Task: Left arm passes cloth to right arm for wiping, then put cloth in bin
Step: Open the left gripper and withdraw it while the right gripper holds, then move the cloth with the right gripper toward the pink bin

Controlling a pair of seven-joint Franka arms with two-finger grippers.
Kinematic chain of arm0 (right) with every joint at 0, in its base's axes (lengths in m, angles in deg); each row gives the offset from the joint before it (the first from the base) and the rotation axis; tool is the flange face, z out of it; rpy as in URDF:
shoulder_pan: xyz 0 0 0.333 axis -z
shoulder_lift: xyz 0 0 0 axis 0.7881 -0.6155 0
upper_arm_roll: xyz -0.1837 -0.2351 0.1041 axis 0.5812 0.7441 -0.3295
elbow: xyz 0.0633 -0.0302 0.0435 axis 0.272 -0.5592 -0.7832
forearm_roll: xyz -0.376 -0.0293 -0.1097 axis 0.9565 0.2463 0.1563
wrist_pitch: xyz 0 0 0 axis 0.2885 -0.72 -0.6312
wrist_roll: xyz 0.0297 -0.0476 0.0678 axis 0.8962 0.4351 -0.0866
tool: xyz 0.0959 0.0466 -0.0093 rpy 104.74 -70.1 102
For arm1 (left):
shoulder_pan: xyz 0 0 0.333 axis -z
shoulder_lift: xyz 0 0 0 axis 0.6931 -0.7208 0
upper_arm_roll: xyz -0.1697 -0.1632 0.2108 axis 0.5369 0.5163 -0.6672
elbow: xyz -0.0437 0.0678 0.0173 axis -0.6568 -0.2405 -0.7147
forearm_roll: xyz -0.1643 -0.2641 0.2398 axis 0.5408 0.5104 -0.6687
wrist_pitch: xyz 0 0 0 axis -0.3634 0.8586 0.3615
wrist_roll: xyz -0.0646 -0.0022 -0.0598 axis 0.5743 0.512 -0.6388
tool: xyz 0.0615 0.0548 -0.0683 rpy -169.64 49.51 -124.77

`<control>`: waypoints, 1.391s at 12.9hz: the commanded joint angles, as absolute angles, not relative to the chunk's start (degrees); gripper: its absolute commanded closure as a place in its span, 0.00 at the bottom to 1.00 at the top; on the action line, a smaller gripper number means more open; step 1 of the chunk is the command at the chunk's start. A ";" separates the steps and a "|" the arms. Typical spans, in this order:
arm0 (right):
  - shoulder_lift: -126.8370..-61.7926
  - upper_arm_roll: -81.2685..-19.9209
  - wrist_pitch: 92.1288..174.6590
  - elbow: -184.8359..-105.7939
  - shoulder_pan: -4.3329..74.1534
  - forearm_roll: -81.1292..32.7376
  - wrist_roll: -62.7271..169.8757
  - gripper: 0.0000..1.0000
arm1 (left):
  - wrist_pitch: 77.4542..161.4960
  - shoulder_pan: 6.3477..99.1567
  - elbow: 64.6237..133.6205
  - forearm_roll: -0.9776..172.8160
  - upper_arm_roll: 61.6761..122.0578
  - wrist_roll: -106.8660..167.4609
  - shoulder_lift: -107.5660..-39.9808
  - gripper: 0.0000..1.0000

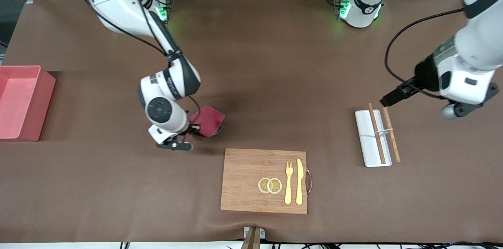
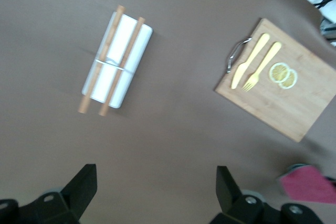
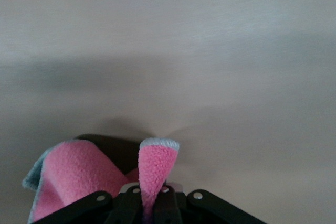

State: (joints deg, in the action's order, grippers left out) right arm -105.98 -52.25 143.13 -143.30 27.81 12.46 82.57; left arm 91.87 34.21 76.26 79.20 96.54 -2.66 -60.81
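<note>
**A:** Over the bare desk [image 1: 275, 64], between the bin and the wooden board, the right gripper [image 1: 188, 133] is pinching the cloth [image 1: 208, 121] with its jaws squeezed together on a fold of it. Rest of the cloth is hanging loose beside the gripper, and I can't tell whether its low edge is touching the desk

**B:** Yeah, in the right wrist view only a thin tongue of the cloth [image 3: 155, 174] is sticking up between the fingers. That's looking like a skimpy grip to me. If it's dragging across the desk for the wipe, I'm guessing friction could be tugging it right out

**A:** Agreed. Also the wooden board [image 1: 264, 180] is sitting close by, nearer the front camera, with a fork [image 1: 289, 182], knife [image 1: 300, 181] and lemon slices [image 1: 270, 185] on it. A wide wipe stroke might be snagging the board's edge or knocking the cutlery around

**B:** And the bin [image 1: 21, 101] is well apart, out at the right arm's end of the desk. Long carry with a floppy cloth, so it could be draping over the wall instead of dropping in

**A:** Left gripper [image 2: 157, 192] is moving with its jaws spread wide, holding nothing, up over the desk beside the white tray [image 1: 372, 138] with the chopsticks [image 1: 383, 133]. Not seeing any trouble from that one
</note>
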 commanded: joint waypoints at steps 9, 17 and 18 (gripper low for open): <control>-90.99 -52.62 138.89 -155.02 58.65 15.37 32.57 1.00 | 86.78 23.05 82.55 78.07 96.83 21.10 -50.44 0.00; -90.26 -51.74 132.99 -148.68 69.76 20.65 11.23 1.00 | 85.55 40.00 82.55 78.07 78.65 26.64 -49.74 0.00; -91.84 -51.82 133.08 -148.69 69.41 20.47 11.15 1.00 | 85.54 40.71 82.82 78.07 78.47 26.64 -49.56 0.00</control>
